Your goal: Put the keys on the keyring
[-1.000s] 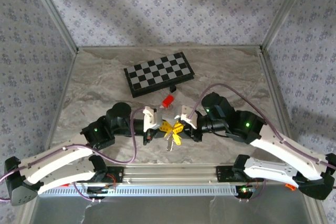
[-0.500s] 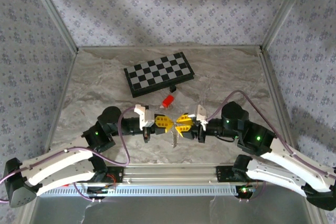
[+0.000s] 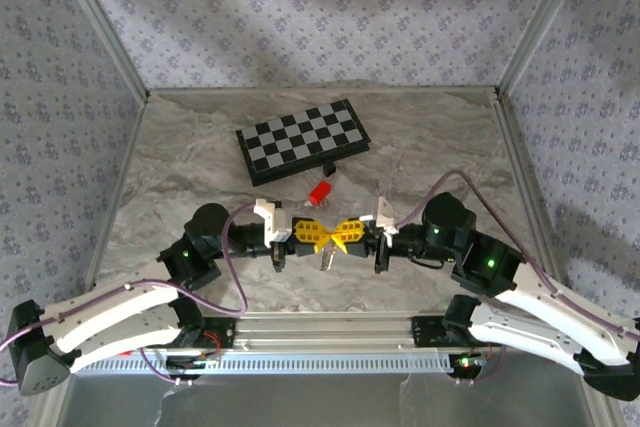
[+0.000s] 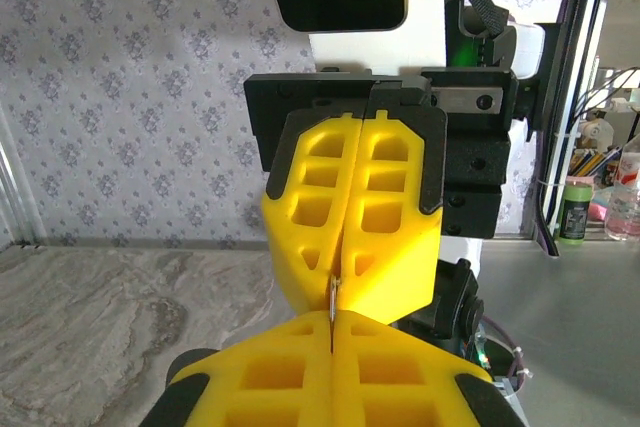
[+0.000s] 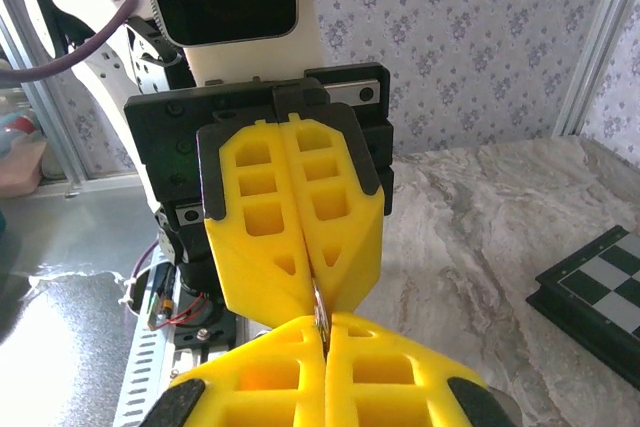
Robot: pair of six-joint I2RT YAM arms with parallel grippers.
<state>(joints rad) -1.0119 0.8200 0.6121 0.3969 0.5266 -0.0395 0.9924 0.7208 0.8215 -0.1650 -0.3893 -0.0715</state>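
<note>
My left gripper (image 3: 320,233) and right gripper (image 3: 345,234) meet tip to tip above the near middle of the table. Both are shut on the same thin silvery metal piece (image 4: 332,295), seen edge-on between the yellow pads. That metal piece (image 5: 320,309) is too narrow to tell key from keyring. From the left wrist, my own fingertips (image 4: 300,347) sit at the bottom and the right gripper (image 4: 341,272) faces them, shut. From the right wrist, the left gripper (image 5: 312,282) faces my own pads. A small silvery key (image 3: 325,262) dangles just below the junction.
A folded black-and-white chessboard (image 3: 302,142) lies at the back middle. A small red cylinder-like piece (image 3: 320,192) sits just behind the grippers. Metal frame posts and patterned walls enclose the marble-look table (image 3: 180,167).
The right gripper has risen and shut, so its tips now touch the left gripper's. A second ago both arms were lower and angled down; the hanging key has risen slightly.
</note>
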